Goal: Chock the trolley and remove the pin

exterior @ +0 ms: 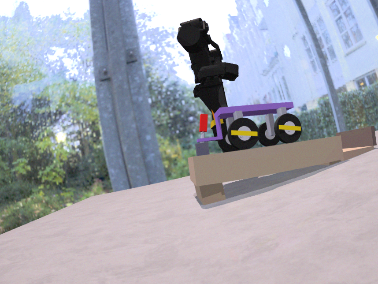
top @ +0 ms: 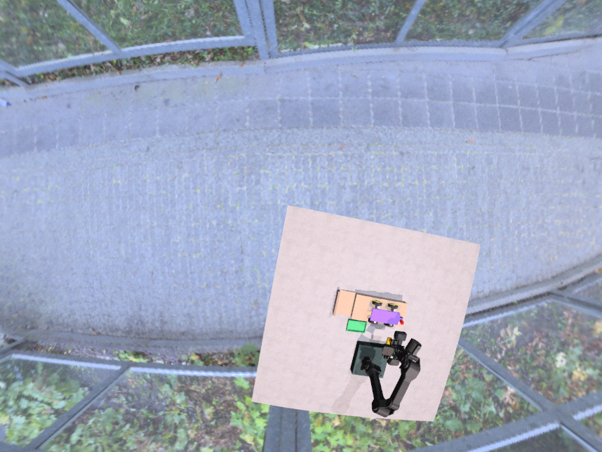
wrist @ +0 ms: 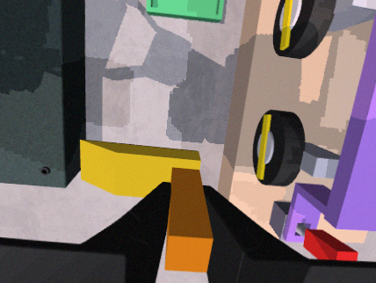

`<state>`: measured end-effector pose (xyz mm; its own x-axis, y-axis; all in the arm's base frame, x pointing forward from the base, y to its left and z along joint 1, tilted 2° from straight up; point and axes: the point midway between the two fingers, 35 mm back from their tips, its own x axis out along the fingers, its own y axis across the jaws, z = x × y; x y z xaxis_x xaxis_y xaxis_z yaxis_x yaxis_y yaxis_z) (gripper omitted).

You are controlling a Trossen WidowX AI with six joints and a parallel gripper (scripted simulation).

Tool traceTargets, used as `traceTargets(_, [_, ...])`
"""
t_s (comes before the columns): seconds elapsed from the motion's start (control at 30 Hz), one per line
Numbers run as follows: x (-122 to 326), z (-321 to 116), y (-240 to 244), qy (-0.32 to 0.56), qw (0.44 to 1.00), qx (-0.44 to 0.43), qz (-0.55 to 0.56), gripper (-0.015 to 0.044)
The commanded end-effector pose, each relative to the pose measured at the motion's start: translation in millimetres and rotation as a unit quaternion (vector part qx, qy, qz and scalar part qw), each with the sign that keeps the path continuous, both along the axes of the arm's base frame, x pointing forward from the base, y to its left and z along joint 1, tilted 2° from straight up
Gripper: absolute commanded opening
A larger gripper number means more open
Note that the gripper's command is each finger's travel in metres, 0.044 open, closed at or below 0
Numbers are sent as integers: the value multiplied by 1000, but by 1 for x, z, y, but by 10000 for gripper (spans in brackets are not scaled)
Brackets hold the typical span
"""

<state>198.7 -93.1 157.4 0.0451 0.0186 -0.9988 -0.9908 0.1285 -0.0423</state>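
Nearest the wrist camera, the black fingers (exterior: 215, 99) are closed on the upright orange handle (exterior: 213, 114) (wrist: 188, 206) of the yellow chock (top: 389, 340) (exterior: 214, 123) (wrist: 127, 173). The chock is held up behind the trolley in the exterior view; from above, it lies between the arm's dark green base block (top: 355, 370) (wrist: 31, 132) and the ramp, apart from every wheel.

Farther out, the pale wooden ramp (top: 362, 304) (exterior: 268, 158) (wrist: 237, 132) stands on the pinkish table (top: 311, 340) (exterior: 213, 244) (wrist: 132, 101). The small green tray (top: 356, 331) (wrist: 184, 15) sits on the table just beside the ramp's near side, toward its downhill end.

On the ramp stands the purple trolley (top: 384, 316) (exterior: 256, 110) (wrist: 356, 176), its black wheels (exterior: 243, 141) (wrist: 287, 149) marked with yellow bars. The red-headed stop pin (top: 401, 321) (exterior: 203, 122) (wrist: 325, 246) is upright through the purple tab at the uphill end. Beyond the trolley's downhill end, a brown board (top: 335, 301) (exterior: 357, 137) closes off the ramp's foot.
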Motion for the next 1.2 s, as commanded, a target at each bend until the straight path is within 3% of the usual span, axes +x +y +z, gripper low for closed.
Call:
traceTargets(0.0, [3,-2,12,4,1000,2,-1,0])
traceTargets(1.17, [45,-9,137,2,1000,8,0,0])
